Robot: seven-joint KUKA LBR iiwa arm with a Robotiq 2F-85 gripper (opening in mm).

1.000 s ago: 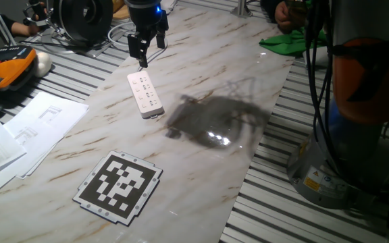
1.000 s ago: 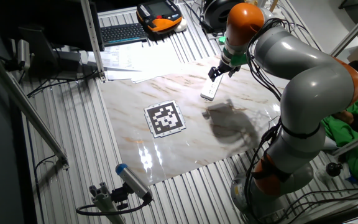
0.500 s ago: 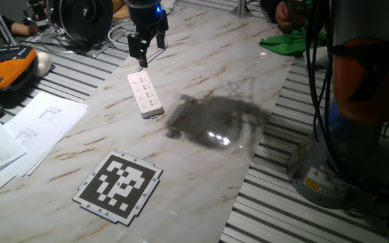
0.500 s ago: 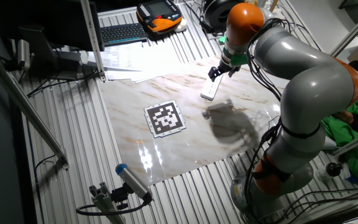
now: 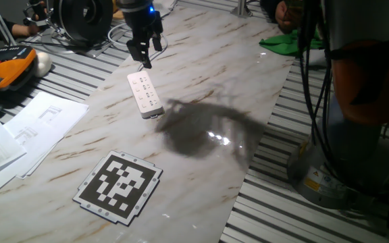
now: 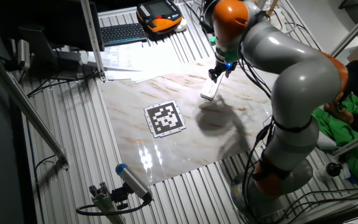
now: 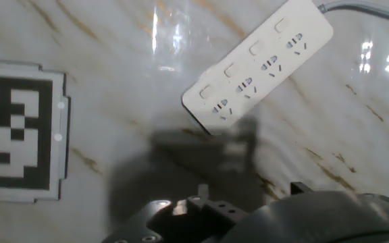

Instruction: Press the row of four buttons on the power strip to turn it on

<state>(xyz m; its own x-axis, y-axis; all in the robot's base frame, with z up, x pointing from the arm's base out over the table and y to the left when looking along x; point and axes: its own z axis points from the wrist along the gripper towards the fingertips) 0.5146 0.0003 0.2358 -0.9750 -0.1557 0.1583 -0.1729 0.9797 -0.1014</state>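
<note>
Jaws are partly open; nothing is seen held in the gripper point(image 5: 142, 59), which hangs just above the far end of the power strip point(image 5: 145, 94). One strip is seen, lying flat on the marble table point(image 5: 201, 162), with a cable at one end. On its face the row of four buttons point(image 7: 239, 59) is counted in the hand view beside four socket groups. One black-and-white marker tile point(image 5: 119, 185) lies nearer, and perhaps several paper sheets point(image 5: 36, 125) at the side.

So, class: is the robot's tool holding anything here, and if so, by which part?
Nothing is held. The tool hangs above one end of the power strip, which lies flat on the table.
</note>
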